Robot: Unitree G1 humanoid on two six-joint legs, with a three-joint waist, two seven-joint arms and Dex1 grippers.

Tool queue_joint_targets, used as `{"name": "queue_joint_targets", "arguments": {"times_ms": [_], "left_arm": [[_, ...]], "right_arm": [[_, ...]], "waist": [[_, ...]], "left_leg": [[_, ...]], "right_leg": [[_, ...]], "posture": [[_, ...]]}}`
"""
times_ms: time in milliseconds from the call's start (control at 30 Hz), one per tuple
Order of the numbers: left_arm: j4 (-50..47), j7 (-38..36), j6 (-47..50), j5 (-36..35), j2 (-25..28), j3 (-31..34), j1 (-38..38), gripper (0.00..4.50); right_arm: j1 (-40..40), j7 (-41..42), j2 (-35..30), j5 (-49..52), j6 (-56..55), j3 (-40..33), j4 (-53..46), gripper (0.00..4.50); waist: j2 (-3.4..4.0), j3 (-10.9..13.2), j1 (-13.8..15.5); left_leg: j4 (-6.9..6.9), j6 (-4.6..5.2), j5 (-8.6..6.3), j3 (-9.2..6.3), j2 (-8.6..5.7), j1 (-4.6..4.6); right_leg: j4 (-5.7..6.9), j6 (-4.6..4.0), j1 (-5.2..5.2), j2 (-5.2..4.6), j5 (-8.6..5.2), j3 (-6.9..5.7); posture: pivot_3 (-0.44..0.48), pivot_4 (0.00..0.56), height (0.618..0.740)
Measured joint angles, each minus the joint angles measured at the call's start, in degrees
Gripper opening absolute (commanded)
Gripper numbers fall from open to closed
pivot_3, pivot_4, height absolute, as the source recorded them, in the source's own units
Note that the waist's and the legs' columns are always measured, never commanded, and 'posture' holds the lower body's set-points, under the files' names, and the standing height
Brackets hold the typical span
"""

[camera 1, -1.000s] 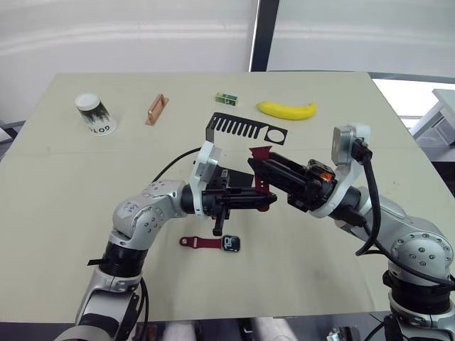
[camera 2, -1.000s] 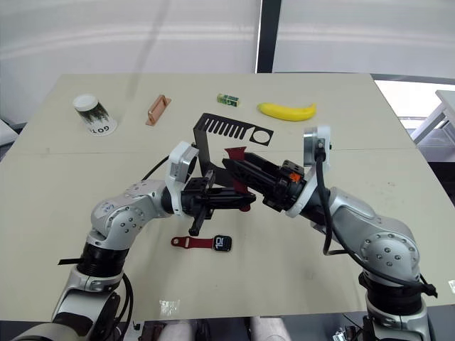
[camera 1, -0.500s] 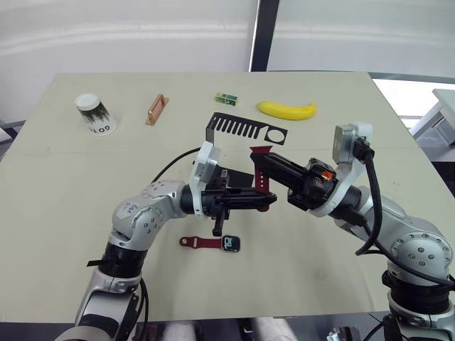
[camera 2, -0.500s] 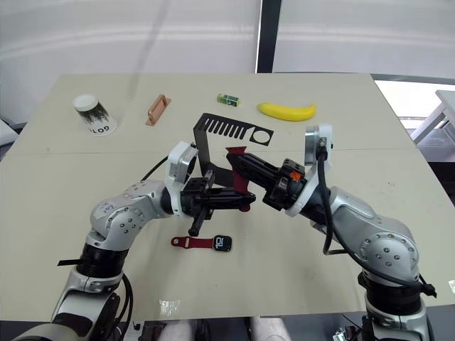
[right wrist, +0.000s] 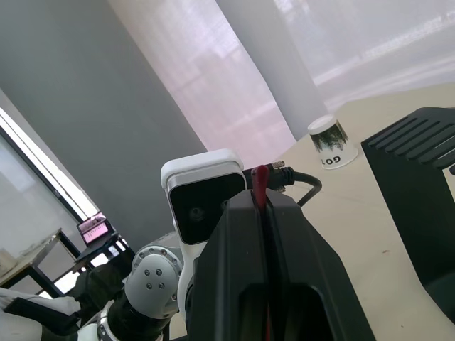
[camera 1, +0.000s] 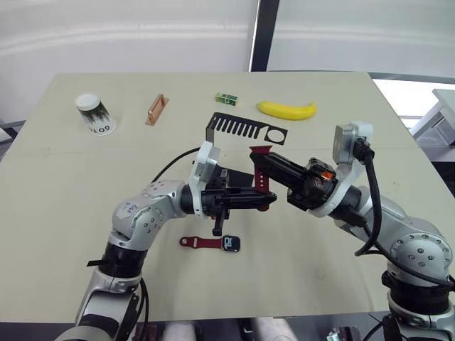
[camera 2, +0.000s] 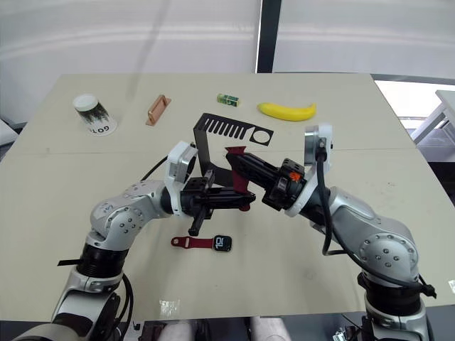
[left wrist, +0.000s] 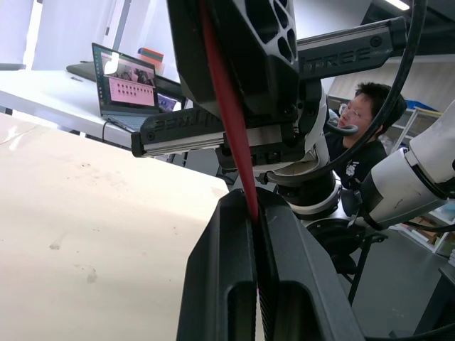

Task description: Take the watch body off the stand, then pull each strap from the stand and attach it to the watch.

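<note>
— What is on the table (camera 1: pixel 64 185), from the biggest thing down?

— The table is a wide, matte, pale beige board. On it stands the stand (camera 1: pixel 245 129), a thin black sheet-metal bracket; its top plate has comb-like slots and one round hole. Behind it lie a smooth yellow banana (camera 1: pixel 286 109), a white paper cup (camera 1: pixel 94 114) standing on end, a copper-coloured handle (camera 1: pixel 157 109) and a small green box (camera 1: pixel 226 98).

— And the two grippers?

— Both meet above the table, just in front of the stand. The left gripper (left wrist: pixel 254 213) has its jaws closed on the lower end of a slim dark-red strap (camera 1: pixel 260 168), rubbery and flat. The right gripper (right wrist: pixel 261 202) has its jaws pressed on the upper part of the same strap, so the strap runs upright between them.

— Where is the watch body?

— The watch body (camera 1: pixel 231 244), a small rounded square with glossy black face and silvery rim, lies flat on the table below the left gripper, apart from both jaws. The second strap (camera 1: pixel 200 242) is joined to its left side.
</note>
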Motion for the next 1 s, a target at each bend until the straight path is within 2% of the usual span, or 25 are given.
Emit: {"name": "queue_joint_targets", "arguments": {"times_ms": [300,467,500,533,600,667,700,833,1000], "left_arm": [[-0.02,0.75,0.51,-0.03,0.19,0.10,-0.01,0.00],[-0.23,0.59,3.08,-0.32,2.25,0.07,0.01,1.59],[-0.26,0.40,3.21,-0.32,2.76,0.14,0.01,2.17],[-0.29,0.08,3.26,-0.32,3.61,0.19,0.01,2.45],[-0.31,-1.22,3.22,-0.02,6.93,0.43,0.00,3.22],[-0.71,-3.22,2.37,0.97,10.44,0.39,0.07,4.24],[-1.28,-4.45,1.28,2.40,12.69,0.28,0.28,4.45],[-3.77,-9.34,-8.30,11.51,19.98,-3.90,4.74,4.45],[-2.90,-10.64,-18.88,22.73,22.41,-8.87,8.13,4.45]], "right_arm": [[-0.13,0.00,-0.07,0.06,0.02,0.00,0.00,0.08],[-0.42,0.01,-0.59,0.21,-0.08,-0.17,-0.13,0.00],[-0.42,0.02,-0.81,0.21,-0.08,-0.21,-0.19,0.00],[-0.38,0.02,-1.36,0.23,-0.07,-0.25,-0.41,0.00],[0.17,0.20,-3.45,0.43,-0.04,-0.95,-1.70,0.00],[1.72,0.90,-6.33,0.56,0.18,-1.81,-2.85,0.00],[2.85,1.72,-8.32,0.54,0.54,-2.58,-3.72,0.00],[10.50,9.02,-18.06,0.08,2.78,-6.18,-8.61,0.00],[20.82,19.03,-26.83,-0.37,5.24,-12.59,-11.45,0.00]], "waist": [[0.00,0.00,0.00],[0.00,0.00,-0.06],[0.00,0.00,-0.06],[0.00,0.00,-0.05],[0.01,0.01,-0.05],[0.01,0.01,-0.01],[0.02,0.01,0.01],[0.02,0.01,0.13],[-0.05,0.05,0.45]], "left_leg": [[0.00,0.00,0.00,0.00,0.00,0.00],[-0.01,0.00,0.00,0.00,0.01,0.01],[-0.02,0.00,0.00,0.00,0.01,0.00],[-0.02,0.00,0.00,0.00,0.01,0.00],[-0.04,0.00,0.00,-0.01,0.01,0.00],[-0.07,0.00,0.00,-0.01,0.01,-0.01],[-0.10,0.00,0.00,-0.01,0.00,-0.01],[-0.26,0.00,0.00,-0.01,0.01,-0.01],[-0.18,0.10,-0.03,-0.04,-0.01,-0.04]], "right_leg": [[0.00,0.00,0.00,0.00,0.00,0.00],[0.00,0.00,0.00,0.00,0.00,0.00],[-0.01,0.00,0.00,0.00,0.00,0.00],[-0.01,0.00,0.00,0.00,0.00,0.00],[-0.03,0.00,0.00,0.00,0.00,0.00],[-0.07,0.00,0.00,0.00,0.00,0.00],[-0.11,0.00,-0.01,-0.02,0.00,0.00],[-0.29,0.01,0.01,-0.02,-0.01,-0.01],[-0.35,0.06,0.10,-0.04,0.03,0.00]], "posture": [[0.000,0.150,0.740],[0.000,0.150,0.740],[0.000,0.150,0.740],[0.000,0.150,0.740],[0.000,0.150,0.740],[0.000,0.150,0.740],[0.000,0.150,0.740],[0.000,0.150,0.740],[0.000,0.150,0.740]]}}
